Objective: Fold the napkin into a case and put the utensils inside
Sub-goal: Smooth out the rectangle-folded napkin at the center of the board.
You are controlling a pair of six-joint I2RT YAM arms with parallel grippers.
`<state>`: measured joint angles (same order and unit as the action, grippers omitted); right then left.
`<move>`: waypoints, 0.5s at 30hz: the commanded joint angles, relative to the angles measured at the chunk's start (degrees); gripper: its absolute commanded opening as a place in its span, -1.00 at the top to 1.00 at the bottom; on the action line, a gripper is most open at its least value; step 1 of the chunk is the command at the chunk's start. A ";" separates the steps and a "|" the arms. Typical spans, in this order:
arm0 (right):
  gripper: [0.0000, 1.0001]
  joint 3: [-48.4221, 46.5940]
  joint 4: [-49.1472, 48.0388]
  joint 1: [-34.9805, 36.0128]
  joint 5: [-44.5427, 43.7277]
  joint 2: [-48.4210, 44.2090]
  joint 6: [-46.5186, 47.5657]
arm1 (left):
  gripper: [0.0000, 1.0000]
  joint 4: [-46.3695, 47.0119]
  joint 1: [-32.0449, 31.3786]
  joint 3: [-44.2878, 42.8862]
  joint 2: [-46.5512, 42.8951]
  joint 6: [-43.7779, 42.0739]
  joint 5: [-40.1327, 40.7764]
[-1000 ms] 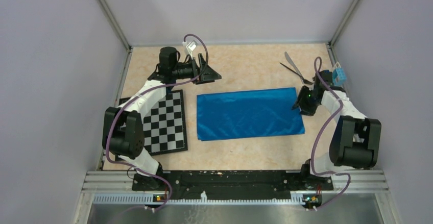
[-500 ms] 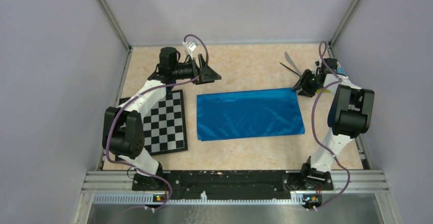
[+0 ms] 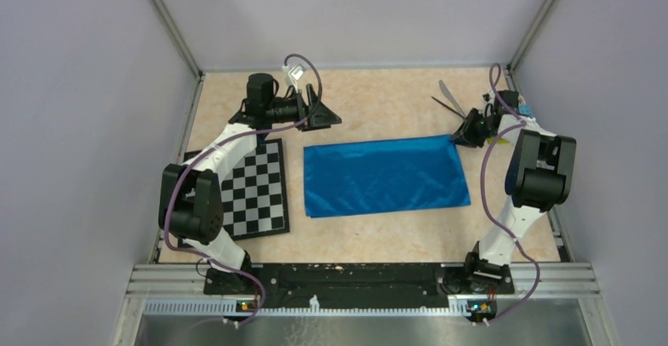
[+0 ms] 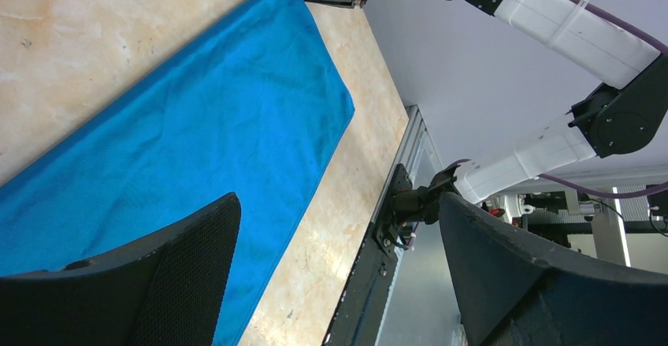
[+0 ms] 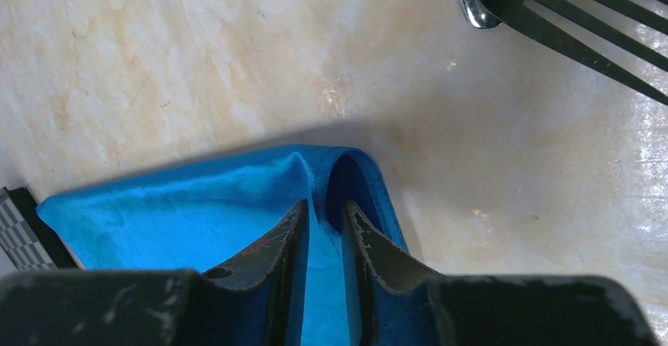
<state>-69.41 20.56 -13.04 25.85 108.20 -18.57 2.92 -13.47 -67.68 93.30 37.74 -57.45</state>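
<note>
The blue napkin lies flat as a wide oblong in the middle of the table. My right gripper is at its far right corner, closing on a raised pinch of the cloth. In the right wrist view the gripper has blue cloth between its fingers. The silver knife and the thin black fork lie crossed just beyond that corner; the fork tines show at the top right. My left gripper is open and empty beyond the napkin's far left corner, looking along the napkin.
The chessboard lies left of the napkin under the left arm. A small blue block sits by the right wall behind the right wrist. Frame posts and walls close in the table on three sides.
My right arm has swung from the napkin's right edge up to its far right corner and is closing on the cloth there. The left arm has not moved.
</note>
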 commanded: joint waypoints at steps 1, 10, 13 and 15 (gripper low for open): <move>0.59 -2.96 -1.94 -0.56 1.42 0.68 0.96 | -0.97 1.48 0.29 -0.69 -0.08 -1.00 -0.65; 0.88 -6.46 -0.47 -0.67 0.84 3.79 1.10 | -0.97 1.39 0.27 -0.69 -0.06 -1.16 -0.74; 0.91 -7.01 -0.42 -0.67 0.79 3.89 1.14 | -0.97 1.39 0.29 -0.70 -0.08 -1.13 -0.78; 0.93 -7.41 -0.43 -0.67 1.02 4.16 1.15 | -0.97 1.39 0.29 -0.70 -0.10 -1.09 -0.82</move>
<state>-73.67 20.80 -13.30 26.59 112.07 -18.13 2.94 -13.47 -67.68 93.30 37.56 -57.49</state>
